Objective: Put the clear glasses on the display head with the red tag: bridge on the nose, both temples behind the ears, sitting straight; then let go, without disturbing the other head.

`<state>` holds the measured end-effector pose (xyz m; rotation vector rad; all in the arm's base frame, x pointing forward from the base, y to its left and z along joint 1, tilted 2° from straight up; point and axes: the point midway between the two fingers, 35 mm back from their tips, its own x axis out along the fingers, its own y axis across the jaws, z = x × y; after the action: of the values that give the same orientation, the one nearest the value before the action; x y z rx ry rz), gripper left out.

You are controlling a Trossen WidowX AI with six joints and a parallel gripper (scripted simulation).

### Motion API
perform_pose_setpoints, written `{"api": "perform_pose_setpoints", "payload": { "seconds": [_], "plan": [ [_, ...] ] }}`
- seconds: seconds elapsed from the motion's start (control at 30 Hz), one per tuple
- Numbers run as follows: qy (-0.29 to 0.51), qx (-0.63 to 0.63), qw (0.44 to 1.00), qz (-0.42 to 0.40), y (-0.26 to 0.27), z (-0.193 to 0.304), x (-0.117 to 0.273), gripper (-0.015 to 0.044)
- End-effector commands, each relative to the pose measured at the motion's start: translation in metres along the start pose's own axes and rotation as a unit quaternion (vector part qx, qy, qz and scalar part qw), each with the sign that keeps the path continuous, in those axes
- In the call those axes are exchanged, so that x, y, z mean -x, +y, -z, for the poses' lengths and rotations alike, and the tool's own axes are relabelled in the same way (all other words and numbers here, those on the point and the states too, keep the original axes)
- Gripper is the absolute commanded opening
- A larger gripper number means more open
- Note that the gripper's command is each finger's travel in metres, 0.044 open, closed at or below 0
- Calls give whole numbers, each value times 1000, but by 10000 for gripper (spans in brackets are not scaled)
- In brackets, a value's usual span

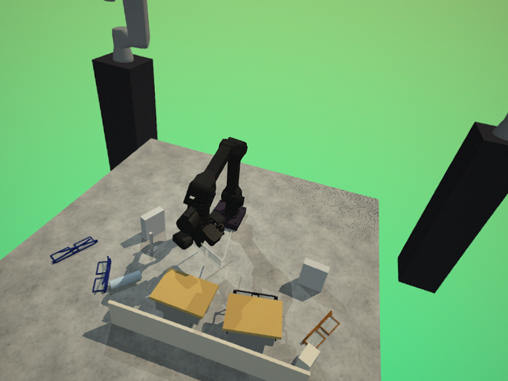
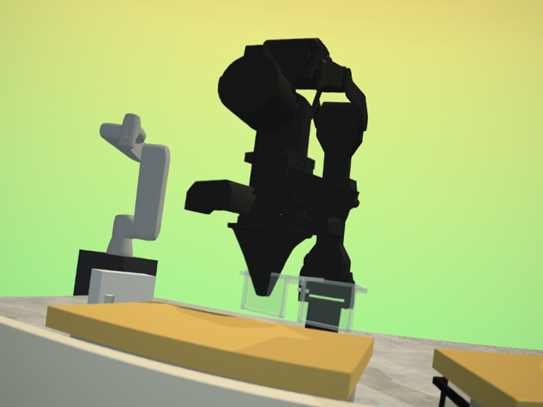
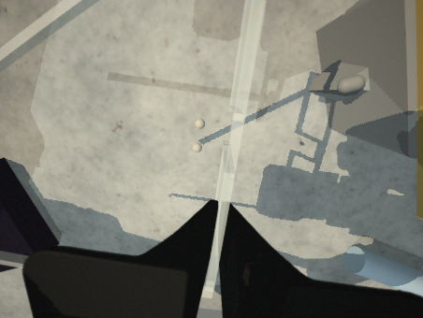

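The clear glasses (image 1: 223, 259) (image 2: 283, 304) (image 3: 250, 47) are off the table, lenses hanging down. My gripper (image 1: 198, 244) (image 2: 262, 294) (image 3: 218, 209) is shut on their front frame, at one lens rather than at the bridge. Two display heads have orange tops: the left one (image 1: 185, 290) (image 2: 213, 336) and the right one (image 1: 253, 315) (image 2: 506, 372). The glasses are above and behind the left head, clear of it. A pale nose (image 3: 351, 84) shows in the wrist view. Black glasses (image 1: 255, 294) are at the right head. The red tag is not visible now.
A long cream wall (image 1: 207, 344) stands beside both heads. Blue glasses (image 1: 73, 251), a second blue pair (image 1: 108, 275) and a pale blue cylinder (image 1: 125, 279) (image 3: 384, 271) lie left. A grey block (image 1: 153, 223) (image 2: 121, 284) stands left, another (image 1: 313, 275) right. Orange glasses (image 1: 317, 327) lie right.
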<state>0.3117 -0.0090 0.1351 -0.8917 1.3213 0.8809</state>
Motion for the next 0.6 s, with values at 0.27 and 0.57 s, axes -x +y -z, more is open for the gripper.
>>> {"api": "perform_pose_setpoints", "payload": {
  "seconds": [0.27,0.57],
  "plan": [
    [0,-225,974,2,-9,15,2,0],
    [0,-393,920,3,-14,26,2,0]
  ]
}}
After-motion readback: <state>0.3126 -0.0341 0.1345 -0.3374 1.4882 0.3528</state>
